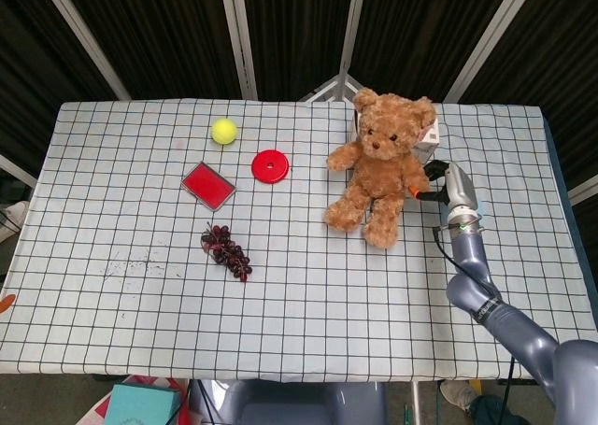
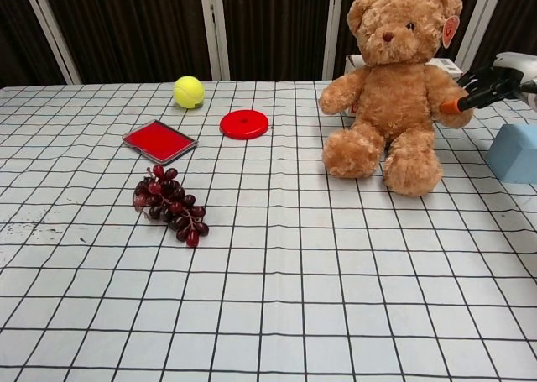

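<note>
Head view: a brown teddy bear (image 1: pixel 378 168) sits upright toward the far right of a tabletop (image 1: pixel 112 191) covered in a white cloth with a black grid. The robot's right hand (image 1: pixel 447 187) is at the bear's side, its dark fingers (image 1: pixel 432 171) reaching in to the paw of the arm nearest it; an orange fingertip presses against the plush. The bear lies just to the left of the hand, touching it at that paw, with its legs stretched forward on the cloth.

From the chest view, the same teddy bear (image 2: pixel 393 84) faces the camera, a small round tag on its ear, and the right hand (image 2: pixel 491 81) comes in from the right edge of the frame with fingers closed about the end of the bear's arm. How firm the grip is cannot be judged. A white box (image 2: pixel 362 64) stands directly behind the bear, mostly hidden by it.

Well apart from the bear, on the left half of the tabletop, lie a yellow-green tennis ball (image 1: pixel 223 131), a flat red disc (image 1: pixel 270 166), a red rectangular tin (image 1: pixel 208 184) and a bunch of dark red grapes (image 1: pixel 226 251). The robot's left hand does not appear in either view.
</note>
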